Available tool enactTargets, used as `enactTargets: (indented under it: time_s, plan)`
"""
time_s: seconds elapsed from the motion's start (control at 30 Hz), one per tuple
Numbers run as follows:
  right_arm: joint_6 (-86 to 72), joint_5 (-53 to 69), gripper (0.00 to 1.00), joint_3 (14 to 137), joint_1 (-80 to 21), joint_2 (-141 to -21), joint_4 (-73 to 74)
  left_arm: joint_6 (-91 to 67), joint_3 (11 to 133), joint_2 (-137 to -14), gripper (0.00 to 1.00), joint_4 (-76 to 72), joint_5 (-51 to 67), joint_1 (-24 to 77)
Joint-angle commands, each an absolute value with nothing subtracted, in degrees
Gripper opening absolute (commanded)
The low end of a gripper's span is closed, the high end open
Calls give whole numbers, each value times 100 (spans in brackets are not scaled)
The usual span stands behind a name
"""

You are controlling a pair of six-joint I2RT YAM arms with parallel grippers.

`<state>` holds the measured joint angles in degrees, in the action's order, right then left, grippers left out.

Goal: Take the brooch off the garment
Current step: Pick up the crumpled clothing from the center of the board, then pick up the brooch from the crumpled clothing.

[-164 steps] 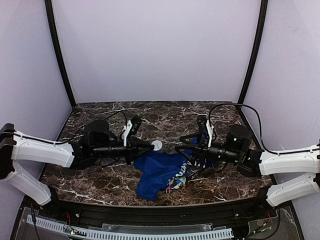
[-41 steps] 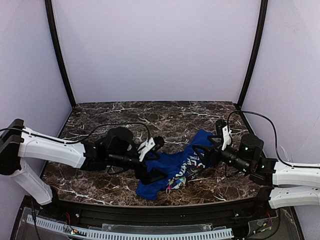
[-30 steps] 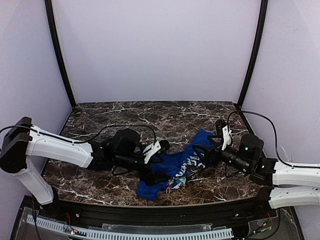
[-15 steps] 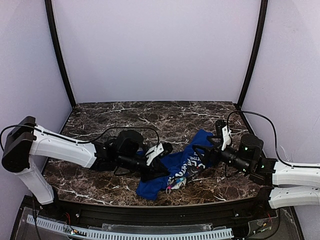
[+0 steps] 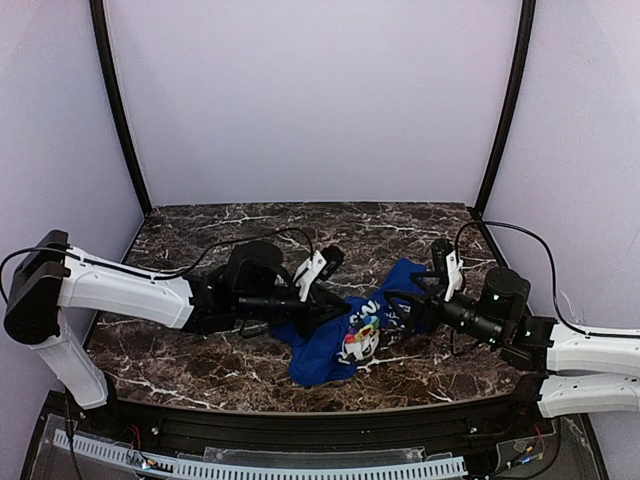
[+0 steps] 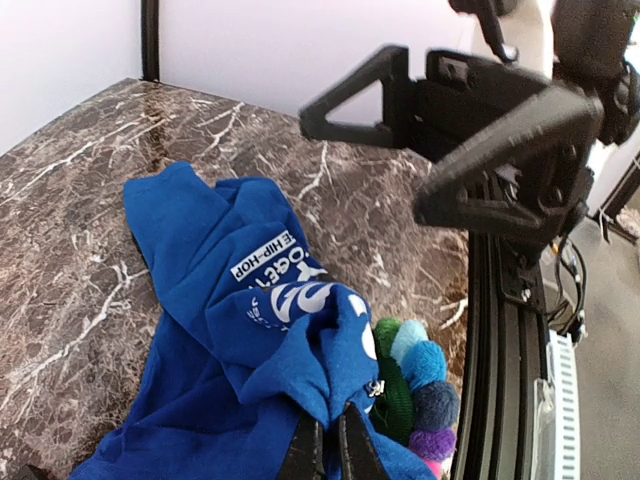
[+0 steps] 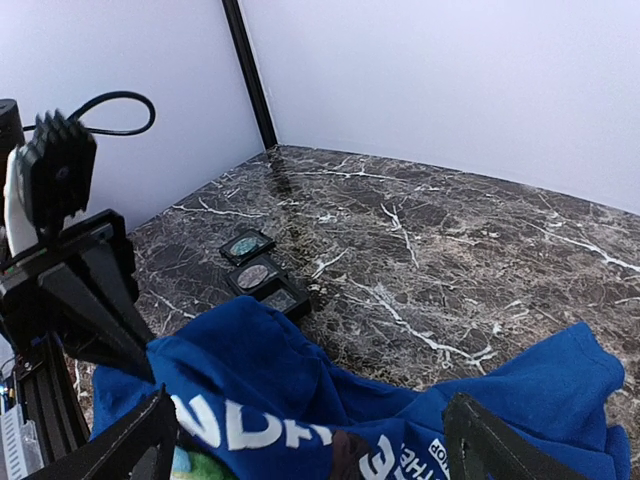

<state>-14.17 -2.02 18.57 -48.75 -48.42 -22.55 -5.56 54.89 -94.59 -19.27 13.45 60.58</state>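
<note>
The blue garment (image 5: 322, 358) with white lettering lies crumpled at the table's front middle. The brooch (image 5: 360, 343), a roundish ring of green, blue, purple and pink pompoms, sits on it facing up. My left gripper (image 5: 335, 305) is shut on a raised fold of the garment (image 6: 240, 330), and the brooch (image 6: 415, 385) hangs just right of its fingertips (image 6: 305, 445). My right gripper (image 5: 400, 308) is open wide, right of the fold, with garment cloth (image 7: 260, 380) below and between its fingers (image 7: 135, 445). An edge of the brooch (image 7: 195, 465) shows there.
Three small dark square trays (image 7: 258, 273) stand in a row on the marble table (image 5: 200, 230) just beyond the garment. The left gripper (image 7: 85, 290) shows at the left of the right wrist view. The black front rail (image 6: 505, 350) runs close by the brooch.
My left gripper has closed on a fold of the garment and lifted it up and back, turning the printed part and the brooch into plain view. The right arm has stayed put.
</note>
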Motion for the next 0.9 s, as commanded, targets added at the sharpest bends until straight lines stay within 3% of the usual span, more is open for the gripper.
enactTargets:
  time_s: [0.0, 0.33, 0.87]
  plan:
    - [-1522, -110, 91, 1945, -5006, -4779, -2301, -1350, 5634, -9500, 1, -2547, 1132, 5771]
    - [-1847, -228, 83, 1989, -5467, -5162, -2637, -2089, 5683, -9862, 1, -2993, 1219, 5409]
    - [-1669, -1521, 69, 2767, -6317, -7131, -3284, -2089, 5656, -9871, 1, -3011, 1324, 5393]
